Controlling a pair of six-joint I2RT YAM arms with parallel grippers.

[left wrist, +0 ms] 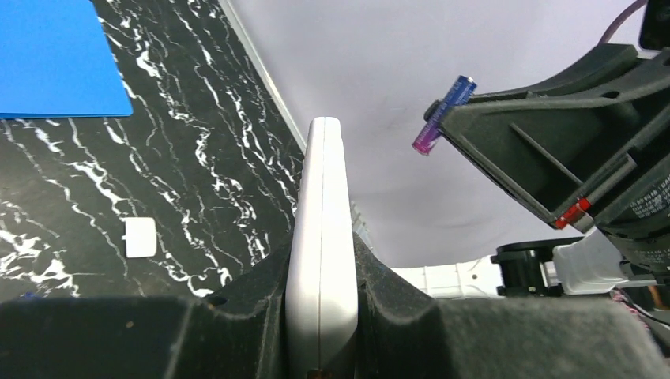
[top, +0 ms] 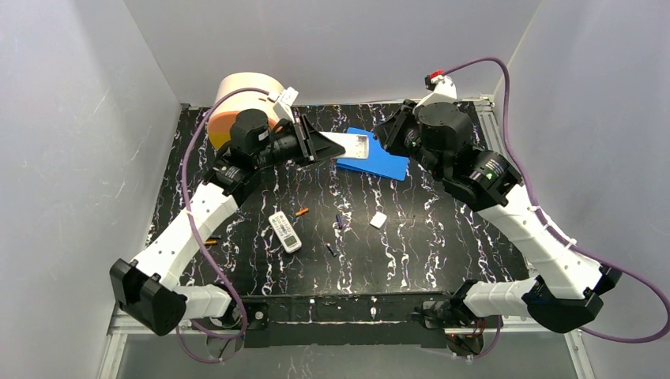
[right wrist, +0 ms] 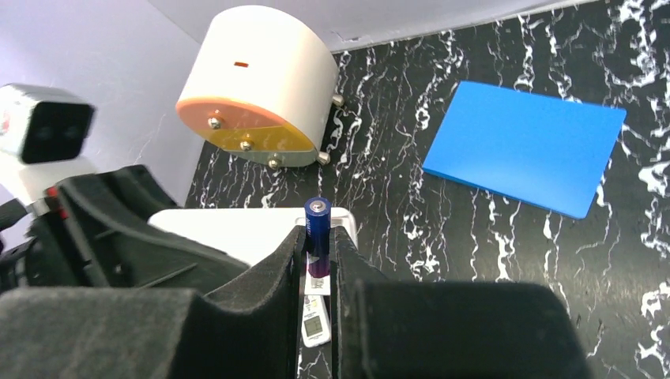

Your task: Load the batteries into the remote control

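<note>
Top external: the left gripper (top: 322, 146) is stretched over the far middle of the table (top: 442, 245), its jaws closed narrow on one end of a white remote (top: 349, 144). The remote is held off the surface above the left edge of a blue mat (top: 383, 164), with its open battery bay facing up at the free end. The right gripper (top: 385, 136) sits just beside that free end; its jaw state cannot be told from this view. On the table nearer the bases lie a second remote (top: 285, 231), an orange battery (top: 301, 212) beside it, a loose purple battery (top: 340, 221), a small dark battery (top: 330, 249) and a white battery cover (top: 378, 220), all apart from each other. A cream cylinder (top: 241, 99) with an orange face lies on its side in the far left corner. Left wrist: the white remote appears edge-on, clamped between both black fingers (left wrist: 237, 316) and projecting forward. Up and to the right, the right gripper's tip pinches a blue-and-purple battery (left wrist: 444, 114), clear of the remote. The cover lies on the table below, to the left. Right wrist: the jaws are nearly together, gripping the blue-and-purple battery upright, its metal end cap up and proud of the fingertips (right wrist: 288, 260). The white remote lies directly behind and below it, held from the left side by the left gripper. The second remote shows through the gap under the battery.
</note>
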